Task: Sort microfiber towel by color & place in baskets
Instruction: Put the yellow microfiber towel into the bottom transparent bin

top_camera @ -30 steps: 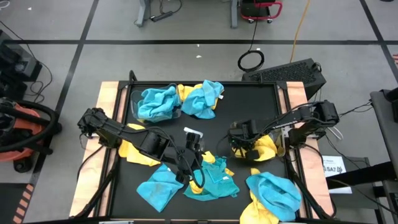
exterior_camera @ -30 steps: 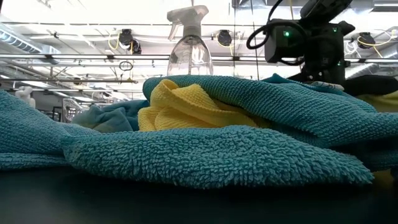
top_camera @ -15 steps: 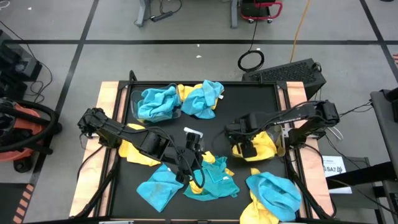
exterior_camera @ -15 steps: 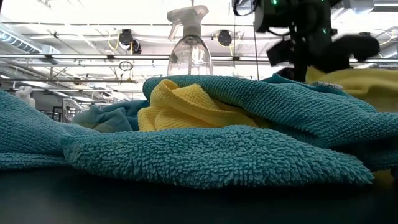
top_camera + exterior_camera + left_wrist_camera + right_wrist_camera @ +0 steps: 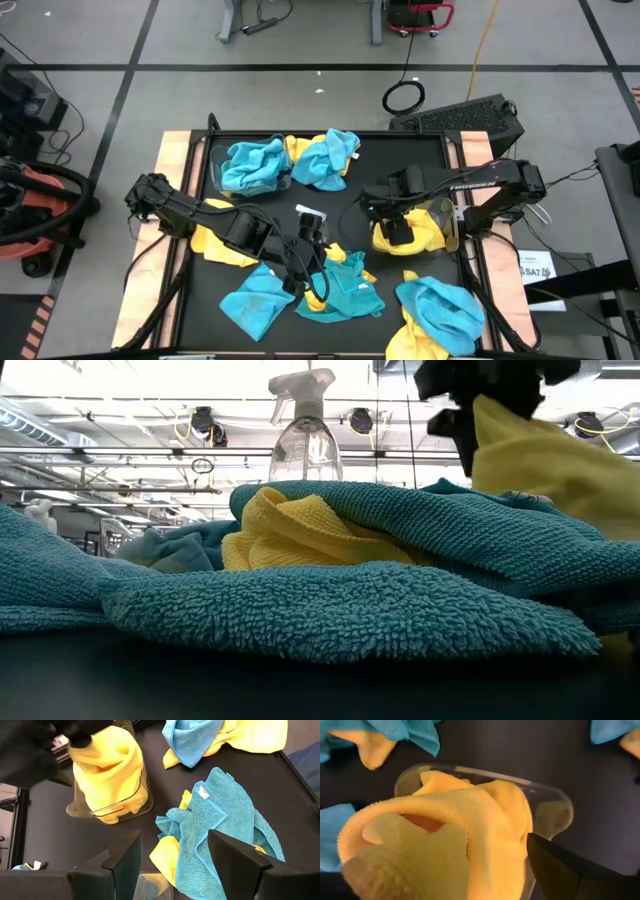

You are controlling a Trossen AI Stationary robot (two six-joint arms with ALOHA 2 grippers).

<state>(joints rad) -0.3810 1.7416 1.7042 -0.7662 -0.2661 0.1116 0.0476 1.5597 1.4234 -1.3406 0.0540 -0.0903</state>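
- Right gripper (image 5: 392,222) above the right basket (image 5: 560,807), jaws parted, yellow towel (image 5: 445,825) draped into basket, apparently let go.
- Lift straight up so cloth doesn't snag.
- Left gripper (image 5: 172,857) open, empty, over teal towel (image 5: 220,835) left of that basket.

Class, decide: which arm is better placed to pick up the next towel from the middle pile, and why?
Probably the left. The left gripper hangs open right at the turquoise towel in the middle pile, while the right gripper is above the yellow towel at the right basket.
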